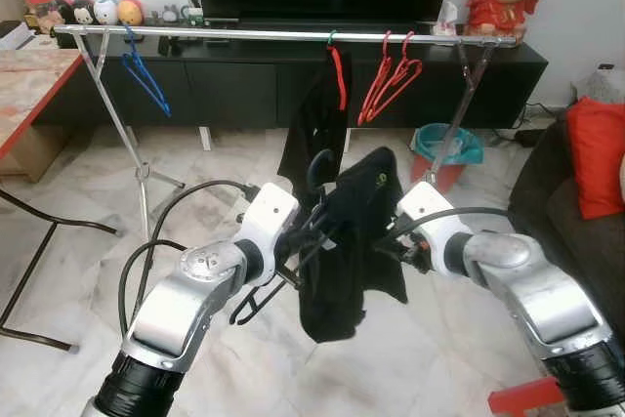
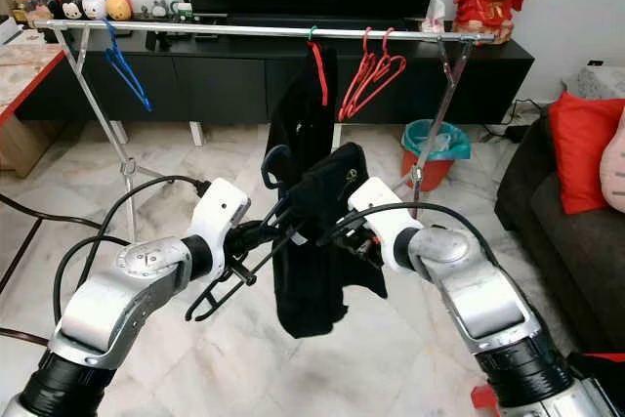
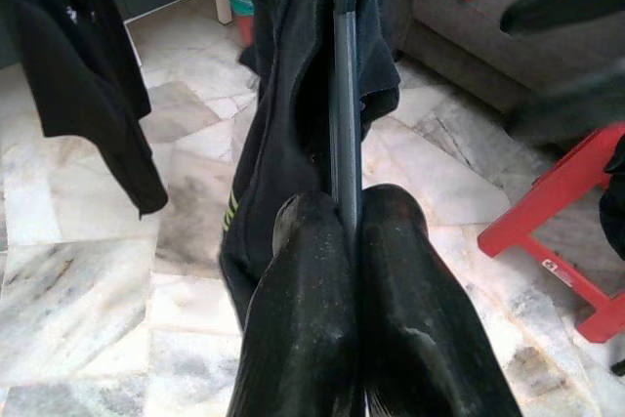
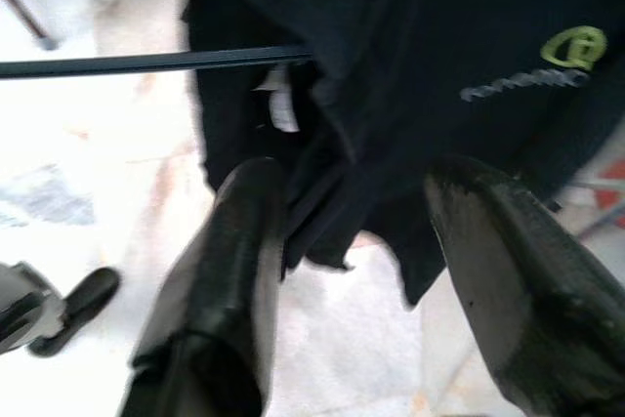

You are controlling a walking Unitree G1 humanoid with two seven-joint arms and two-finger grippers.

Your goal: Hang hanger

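Note:
My left gripper (image 1: 298,241) is shut on the lower bar of a dark hanger (image 3: 344,95), whose hook (image 1: 317,168) points up. A black garment (image 1: 342,251) with a small green logo is draped over the hanger and hangs between my two arms. My right gripper (image 4: 371,192) is open against the garment (image 4: 439,65), one finger (image 4: 239,271) touching the cloth's edge and the hanger's thin bar (image 4: 146,63) just beyond. Past the arms stands a silver clothes rail (image 1: 293,34). It carries a blue hanger (image 1: 146,75), another black garment on a red hanger (image 1: 337,75), and two bare red hangers (image 1: 391,85).
A black TV cabinet (image 1: 234,85) runs behind the rail. A red bin with a teal liner (image 1: 444,144) sits by the rail's right leg. A dark sofa with a red cushion (image 1: 596,153) is on the right, a red stool (image 1: 527,397) near my right arm, and a table (image 1: 29,85) on the left.

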